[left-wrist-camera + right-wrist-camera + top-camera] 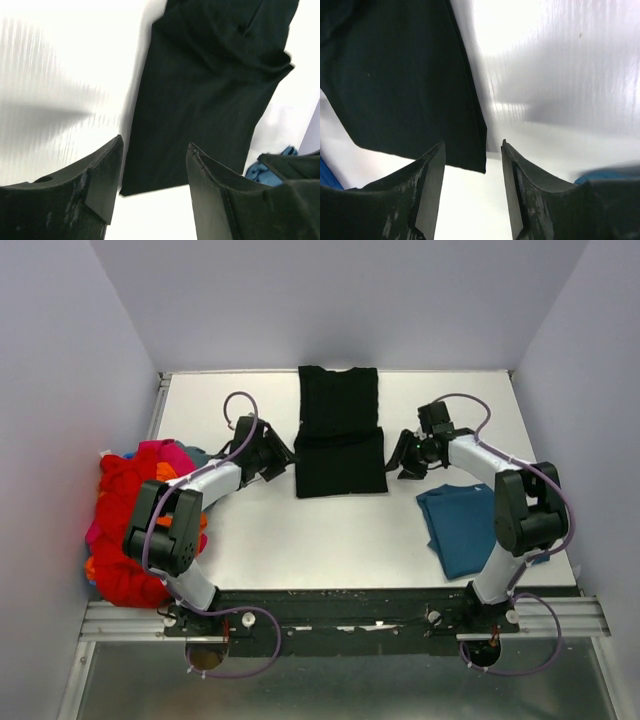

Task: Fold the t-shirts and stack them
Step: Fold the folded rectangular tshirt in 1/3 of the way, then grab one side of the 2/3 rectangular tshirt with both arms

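Left hand (275, 457) open and empty, just beside the left edge of the black t-shirt (340, 435). Right hand (404, 456) open and empty at its right edge. Shirt lies part-folded on the desk (300, 540). Teal t-shirt (462, 527) near right; red-orange pile (135, 520) at left.

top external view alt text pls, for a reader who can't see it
A black t-shirt lies partly folded in the middle of the table, the left claw and right claw open at either side of it, holding nothing. A teal-blue t-shirt lies by the right arm; a heap of red, orange and pink shirts sits at the left edge.
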